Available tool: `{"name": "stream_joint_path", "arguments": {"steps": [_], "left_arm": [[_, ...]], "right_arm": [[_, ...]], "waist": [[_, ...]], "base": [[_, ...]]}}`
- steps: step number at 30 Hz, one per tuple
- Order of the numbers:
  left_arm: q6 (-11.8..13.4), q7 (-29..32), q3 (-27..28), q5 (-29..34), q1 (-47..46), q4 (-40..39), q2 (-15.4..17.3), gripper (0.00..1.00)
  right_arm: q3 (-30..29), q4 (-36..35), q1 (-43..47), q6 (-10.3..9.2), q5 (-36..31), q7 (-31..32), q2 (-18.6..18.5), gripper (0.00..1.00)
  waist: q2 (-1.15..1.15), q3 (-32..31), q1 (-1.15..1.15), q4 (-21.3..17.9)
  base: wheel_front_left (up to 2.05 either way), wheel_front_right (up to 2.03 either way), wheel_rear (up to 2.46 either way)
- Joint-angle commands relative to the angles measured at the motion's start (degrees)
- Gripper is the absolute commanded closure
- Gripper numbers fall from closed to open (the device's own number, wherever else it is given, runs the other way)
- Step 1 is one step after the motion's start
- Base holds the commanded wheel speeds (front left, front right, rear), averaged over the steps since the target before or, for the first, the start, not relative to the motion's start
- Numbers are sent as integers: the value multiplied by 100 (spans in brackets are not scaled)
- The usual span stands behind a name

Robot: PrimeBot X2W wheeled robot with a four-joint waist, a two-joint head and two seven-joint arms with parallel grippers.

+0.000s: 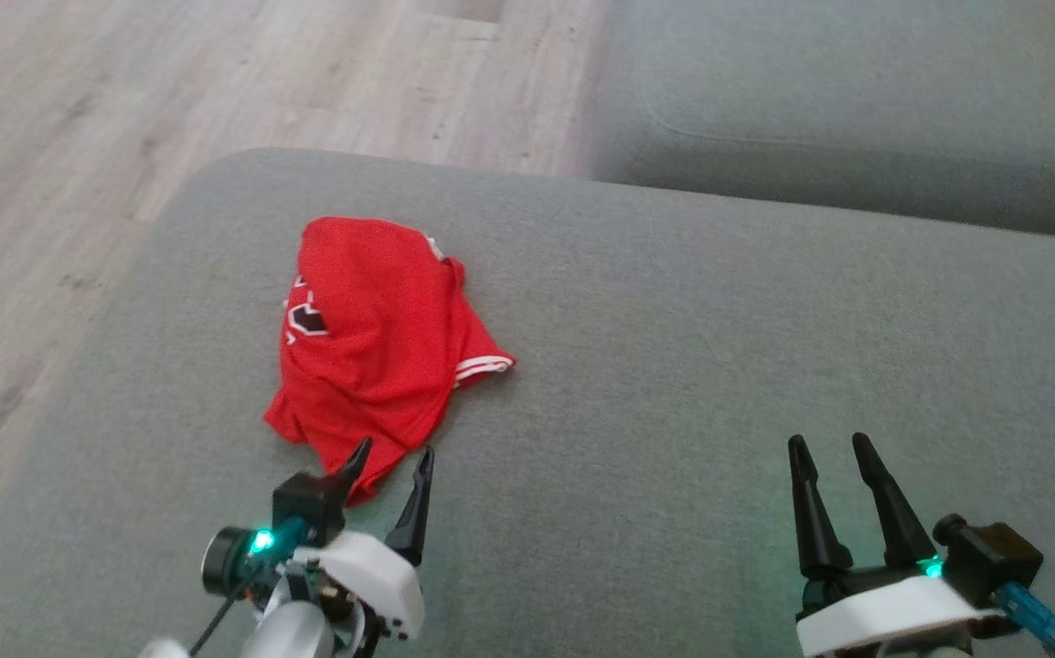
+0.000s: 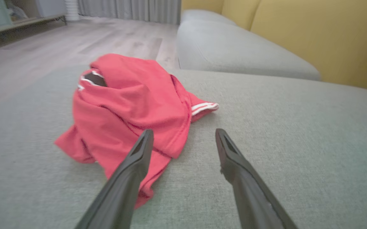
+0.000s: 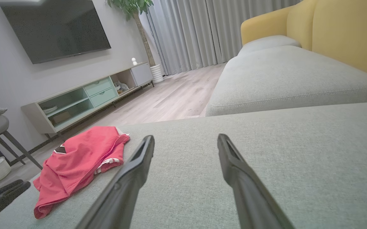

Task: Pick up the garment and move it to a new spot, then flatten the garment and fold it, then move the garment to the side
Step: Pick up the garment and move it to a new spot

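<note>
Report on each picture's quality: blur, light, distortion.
Head view: soft all over, even light, weak shadows; a green glow by the left gripper and right gripper tints the cushion. Left wrist view: garment slightly blurred and washed pink, fingers smeared near the lens. Right wrist view: sharpest, but tilted and wide-angle stretched, with dull glare on the TV.

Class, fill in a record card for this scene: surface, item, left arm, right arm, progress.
surface: grey sofa cushion, wooden floor beyond it
item: red garment, crumpled in a heap, neither flattened nor folded
left arm: left gripper open, at the garment's near edge; contact unclear
right arm: right gripper open, over bare cushion, apart from the garment
progress: garment not yet picked up
</note>
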Motion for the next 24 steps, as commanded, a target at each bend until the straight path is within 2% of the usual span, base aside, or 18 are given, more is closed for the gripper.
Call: {"name": "stream_joint_path", "arguments": {"steps": [1,4,5,11,16,21,22,23,24], "left_arm": [[-20,41,126,36,-328,-93,71,0],[-37,397,57,53,-613,289,111,0],[68,510,55,118,-814,505,152,0],[364,398,117,224,-1283,1178,233,0],[358,337,114,195,-1553,1754,248,0],[200,275,151,36,-1733,2218,219,0],[148,281,136,20,-1753,2319,221,20],[101,271,135,-11,-1772,2406,219,76],[62,231,135,-40,-1795,2469,214,100]], "right_arm": [[130,-150,-246,-4,15,-78,-34,0],[130,-151,-291,-4,28,-78,-34,0],[137,-174,-356,-4,26,-78,-34,0],[126,-222,-517,-4,25,-78,-34,0],[140,-216,-626,-4,6,-78,-33,0],[153,-185,-690,-4,1,-78,-33,0],[161,-167,-698,-4,-4,-78,-33,0],[160,-151,-701,-4,-11,-78,-33,0],[149,-146,-703,-4,-12,-78,-33,0]], "waist": [[0,70,0,-106],[0,198,0,-295],[0,347,0,-420],[0,665,0,-705],[0,786,0,-863],[0,812,0,-987],[0,796,0,-1013],[0,778,0,-1032],[0,762,0,-1049]], "base": [[0,0,0],[0,0,0],[0,0,0],[0,0,0],[0,0,0],[0,0,0],[0,0,0],[0,0,0],[0,0,0]]}}
